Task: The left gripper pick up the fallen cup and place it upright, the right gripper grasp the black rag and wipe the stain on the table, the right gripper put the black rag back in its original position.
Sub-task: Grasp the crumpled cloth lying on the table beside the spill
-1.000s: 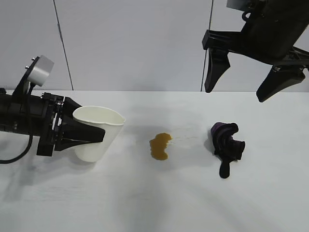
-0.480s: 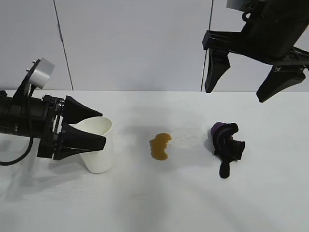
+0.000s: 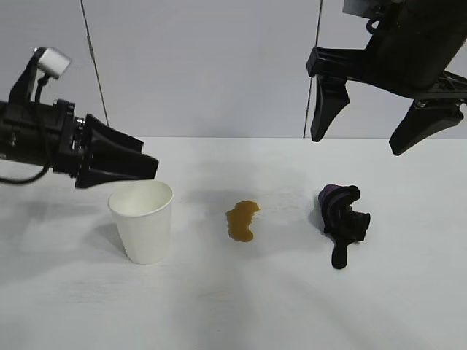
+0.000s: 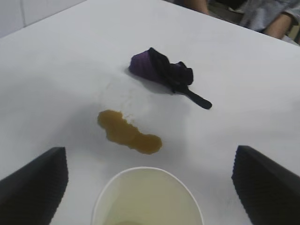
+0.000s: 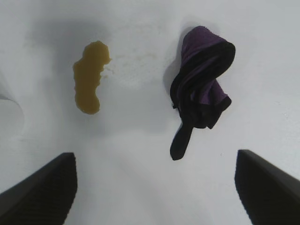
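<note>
The white paper cup stands upright on the white table at the left. My left gripper is open and hovers just above and behind the cup's rim, clear of it; its fingers flank the cup in the left wrist view. The brown stain lies at the table's middle and also shows in both wrist views. The black rag with a purple patch lies to the right. My right gripper is open, high above the rag.
A pale wall with thin vertical seams stands behind the table. A person's arm shows beyond the table's far edge in the left wrist view. Bare tabletop lies along the front.
My left gripper let go of the cup and rose above it. The cup went from tilted in the fingers to standing upright. The right arm has not moved.
</note>
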Robot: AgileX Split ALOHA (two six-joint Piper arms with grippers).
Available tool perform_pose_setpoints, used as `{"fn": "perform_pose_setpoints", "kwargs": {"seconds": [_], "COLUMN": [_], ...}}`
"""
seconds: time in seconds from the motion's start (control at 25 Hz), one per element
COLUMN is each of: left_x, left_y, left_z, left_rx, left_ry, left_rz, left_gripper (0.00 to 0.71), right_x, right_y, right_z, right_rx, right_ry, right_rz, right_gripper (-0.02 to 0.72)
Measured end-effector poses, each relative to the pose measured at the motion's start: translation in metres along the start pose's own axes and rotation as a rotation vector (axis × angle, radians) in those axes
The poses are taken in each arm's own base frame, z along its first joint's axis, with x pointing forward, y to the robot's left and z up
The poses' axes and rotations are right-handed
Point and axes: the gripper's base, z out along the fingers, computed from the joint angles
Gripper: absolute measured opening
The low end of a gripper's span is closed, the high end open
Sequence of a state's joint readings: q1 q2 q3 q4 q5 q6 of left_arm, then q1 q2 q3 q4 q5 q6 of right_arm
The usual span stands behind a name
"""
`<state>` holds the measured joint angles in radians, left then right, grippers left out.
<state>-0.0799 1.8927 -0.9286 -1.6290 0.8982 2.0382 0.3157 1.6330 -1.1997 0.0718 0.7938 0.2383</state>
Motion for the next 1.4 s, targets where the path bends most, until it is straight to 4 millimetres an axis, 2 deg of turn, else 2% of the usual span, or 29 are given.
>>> {"fn": "perform_pose_setpoints", "kwargs": {"seconds": [0.12, 0.24, 0.4, 0.48, 0.56, 0.64, 0.8, 0.92, 1.08, 1.28, 1.36, 1.4], "left_x": [-0.02, -0.037, -0.047, -0.051, -0.051, -0.051, -0.051, -0.051, -0.051, -0.051, -0.051, -0.051], "left_y": [-0.006, -0.019, -0.03, -0.03, -0.03, -0.03, -0.03, -0.03, -0.03, -0.03, -0.03, -0.03], "left_z": [-0.015, -0.015, -0.01, -0.011, -0.012, -0.012, -0.012, -0.012, -0.012, -0.012, -0.012, -0.012], "left_rx": [-0.206, -0.257, -0.309, -0.329, -0.333, -0.334, -0.336, -0.336, -0.336, -0.337, -0.338, -0.339], "left_ry": [0.089, 0.173, 0.338, 0.363, 0.368, 0.375, 0.378, 0.379, 0.379, 0.378, 0.377, 0.376], "left_rz": [-0.296, -0.523, -0.586, -0.586, -0.598, -0.6, -0.6, -0.6, -0.6, -0.599, -0.599, -0.599], "left_gripper": [0.687, 0.688, 0.689, 0.689, 0.689, 0.689, 0.689, 0.689, 0.689, 0.689, 0.689, 0.689], "right_x": [-0.001, -0.001, -0.004, -0.008, -0.013, -0.016, -0.014, -0.017, -0.024, -0.025, -0.023, -0.022], "right_y": [0.0, 0.0, -0.001, -0.007, -0.017, -0.026, -0.032, -0.033, -0.032, -0.032, -0.033, -0.033], "right_z": [0.0, 0.0, 0.0, 0.008, 0.024, 0.049, 0.096, 0.117, 0.134, 0.144, 0.148, 0.148], "right_rx": [-0.001, -0.001, 0.008, 0.041, 0.078, 0.111, 0.132, 0.139, 0.139, 0.141, 0.143, 0.142], "right_ry": [-0.006, -0.01, -0.047, -0.06, -0.073, -0.059, 0.003, 0.028, 0.029, 0.043, 0.065, 0.073], "right_rz": [0.0, -0.002, -0.011, 0.014, 0.039, 0.047, 0.056, 0.063, 0.063, 0.067, 0.077, 0.085], "right_gripper": [0.633, 0.633, 0.599, 0.586, 0.583, 0.579, 0.578, 0.578, 0.561, 0.455, 0.356, 0.279]}}
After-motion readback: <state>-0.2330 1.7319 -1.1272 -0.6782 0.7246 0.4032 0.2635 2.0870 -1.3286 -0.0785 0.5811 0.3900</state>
